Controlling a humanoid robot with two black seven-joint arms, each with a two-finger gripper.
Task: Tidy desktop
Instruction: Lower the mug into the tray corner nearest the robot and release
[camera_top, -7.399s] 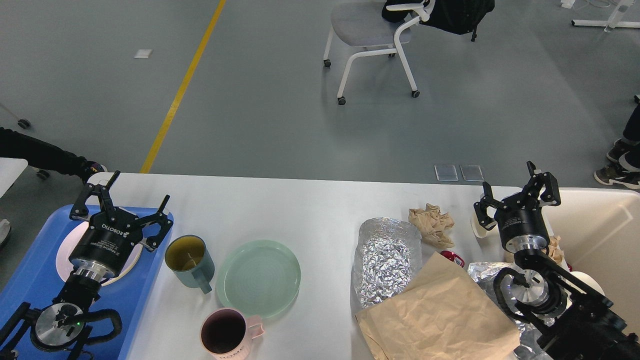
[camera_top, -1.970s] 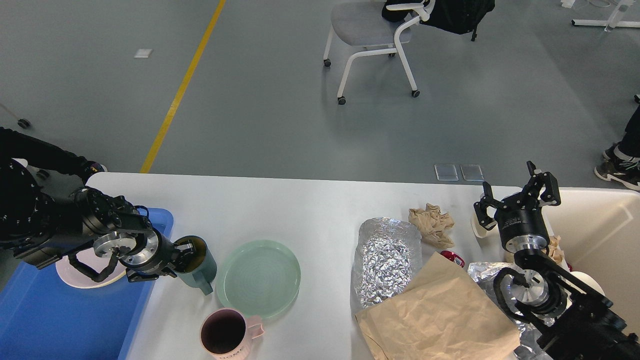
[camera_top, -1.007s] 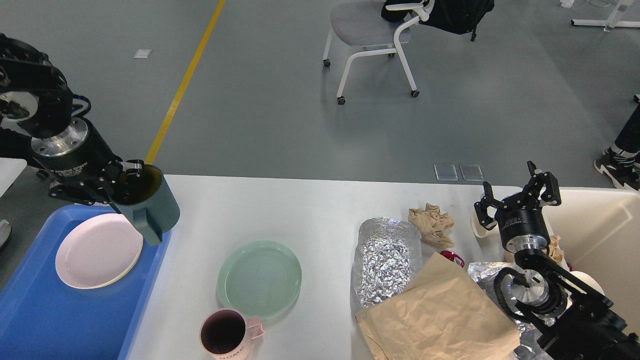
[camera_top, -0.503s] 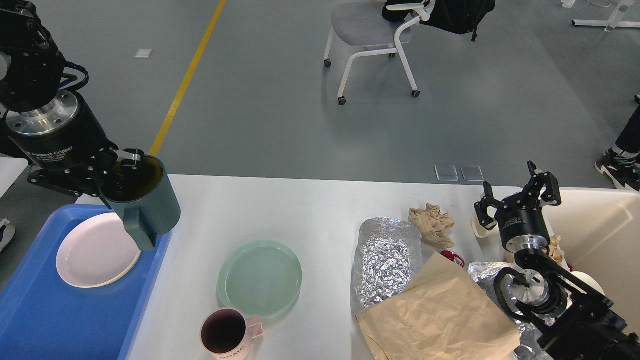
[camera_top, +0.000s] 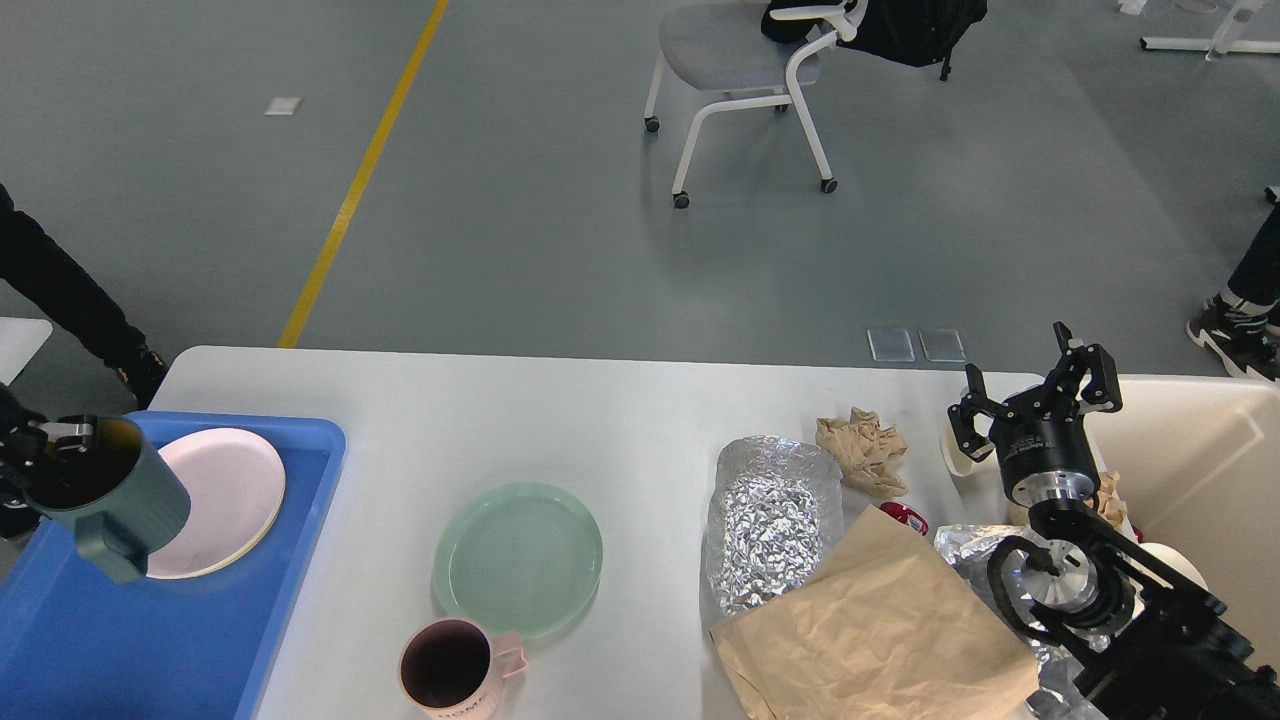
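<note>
Desk (camera_top: 620, 420): white top spanning the view centre, bearing green plate (camera_top: 519, 557), pink mug (camera_top: 450, 668), foil and paper litter.
Teal mug (camera_top: 100, 492): held upright over blue tray (camera_top: 150, 640), partly over pink plate (camera_top: 225, 500); handle pointing down toward the near edge.
Left claw (camera_top: 45, 445): mostly out of frame, clamped on the mug rim.
Coming move, as judged: left and toward the near edge, lowering onto bare tray.
Right claw (camera_top: 1030, 395): wide, empty, nearer the litter.
</note>
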